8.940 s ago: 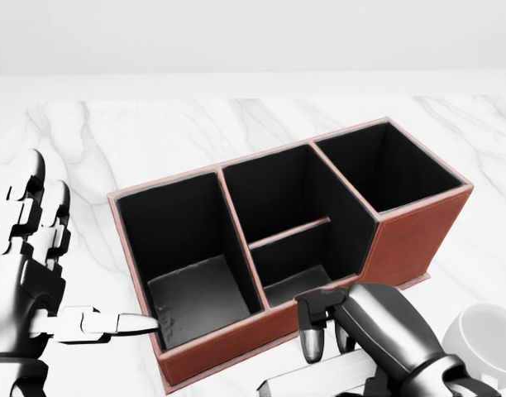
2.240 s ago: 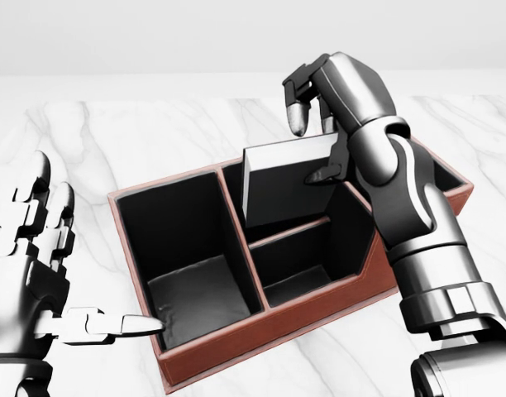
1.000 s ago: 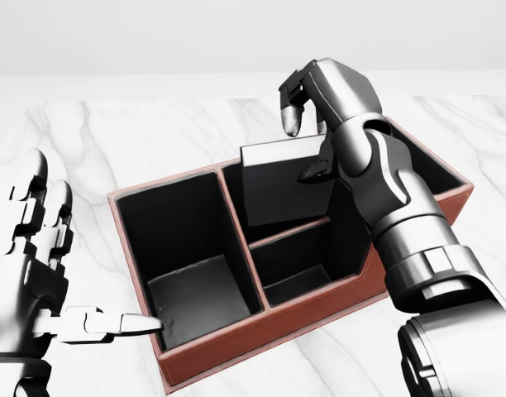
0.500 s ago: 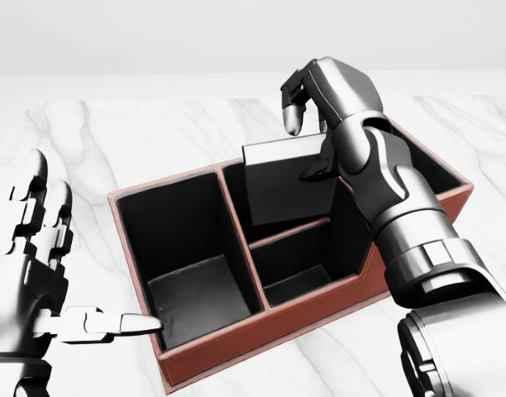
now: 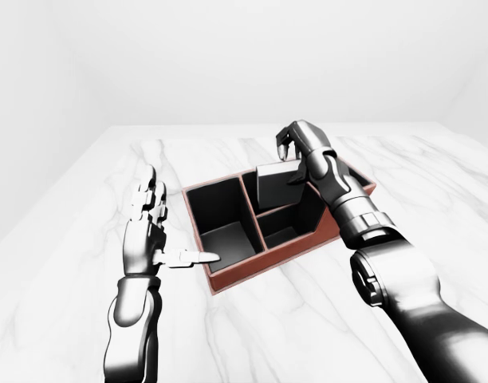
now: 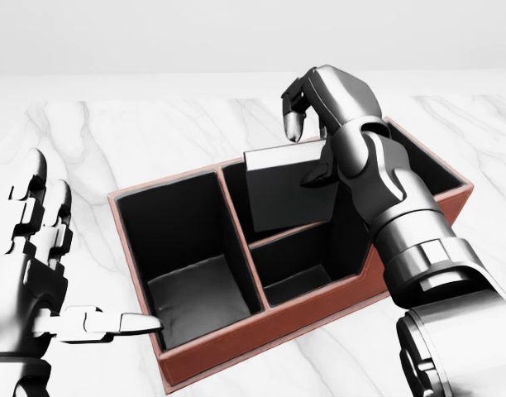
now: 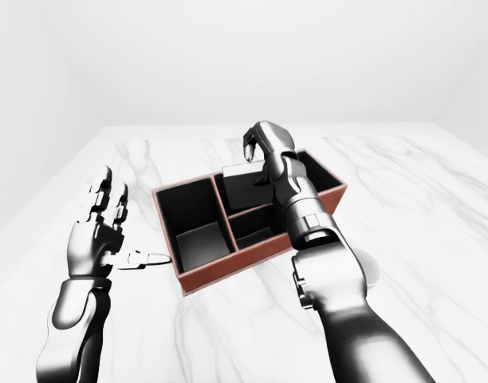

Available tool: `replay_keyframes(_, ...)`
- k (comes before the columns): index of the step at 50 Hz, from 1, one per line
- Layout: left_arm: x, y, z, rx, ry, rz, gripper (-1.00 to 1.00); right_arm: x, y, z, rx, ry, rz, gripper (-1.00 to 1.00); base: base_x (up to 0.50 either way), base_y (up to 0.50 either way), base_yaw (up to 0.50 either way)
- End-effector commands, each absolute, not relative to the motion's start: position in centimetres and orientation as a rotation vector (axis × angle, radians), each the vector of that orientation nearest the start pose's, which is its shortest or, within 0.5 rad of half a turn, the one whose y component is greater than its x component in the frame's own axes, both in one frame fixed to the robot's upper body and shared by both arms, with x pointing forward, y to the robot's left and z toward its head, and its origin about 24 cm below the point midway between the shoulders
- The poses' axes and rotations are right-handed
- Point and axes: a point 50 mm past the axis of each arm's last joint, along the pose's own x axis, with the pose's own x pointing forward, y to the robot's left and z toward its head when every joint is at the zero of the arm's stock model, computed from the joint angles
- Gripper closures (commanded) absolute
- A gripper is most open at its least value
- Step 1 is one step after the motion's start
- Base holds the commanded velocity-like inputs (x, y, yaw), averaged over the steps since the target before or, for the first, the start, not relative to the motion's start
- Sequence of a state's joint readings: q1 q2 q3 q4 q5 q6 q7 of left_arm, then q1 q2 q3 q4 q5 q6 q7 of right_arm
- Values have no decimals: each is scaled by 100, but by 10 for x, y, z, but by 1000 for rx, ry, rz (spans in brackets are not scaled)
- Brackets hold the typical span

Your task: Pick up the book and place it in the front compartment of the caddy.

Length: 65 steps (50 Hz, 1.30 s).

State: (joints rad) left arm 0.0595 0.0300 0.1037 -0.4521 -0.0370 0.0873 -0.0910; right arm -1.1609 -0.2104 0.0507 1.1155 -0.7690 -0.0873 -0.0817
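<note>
The red-brown caddy [image 6: 418, 231] with black compartments lies slantwise on the marble table [image 6: 154, 132]. A grey book [image 6: 282, 190] stands upright in the upper half of the split middle section, its lower part inside the walls. My right hand [image 6: 307, 153] is shut on the book's top right corner, thumb on its near face and one finger raised above it. My left hand [image 6: 88, 265] is open at the head view's lower left, with its thumb tip above the caddy's lower left wall.
The caddy's large left compartment [image 6: 195, 294] and its right compartment [image 6: 402, 169] hold nothing. A white bowl [image 7: 373, 271] peeks out behind my right forearm. The table's left edge runs well away from my left arm.
The book and my right hand have sunk a little lower into the middle section and drifted slightly right. The left hand and the caddy have not moved.
</note>
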Motion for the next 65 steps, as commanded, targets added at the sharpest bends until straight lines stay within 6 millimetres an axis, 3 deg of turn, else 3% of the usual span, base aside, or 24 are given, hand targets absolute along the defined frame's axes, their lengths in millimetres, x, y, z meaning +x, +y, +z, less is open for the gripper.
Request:
replay_keyframes(1, 230, 174, 124, 32, -305, 12, -99, 425, -129, 194, -1034, -203, 5, 100, 0, 0, 0)
replay_keyframes(14, 230, 175, 124, 31, -307, 13, -99, 425, -130, 189, -1038, -183, 13, 100, 0, 0, 0)
replay_keyframes(65, 231, 175, 123, 28, -300, 15, -99, 427, -128, 201, -1018, -203, 0, 100, 0, 0, 0)
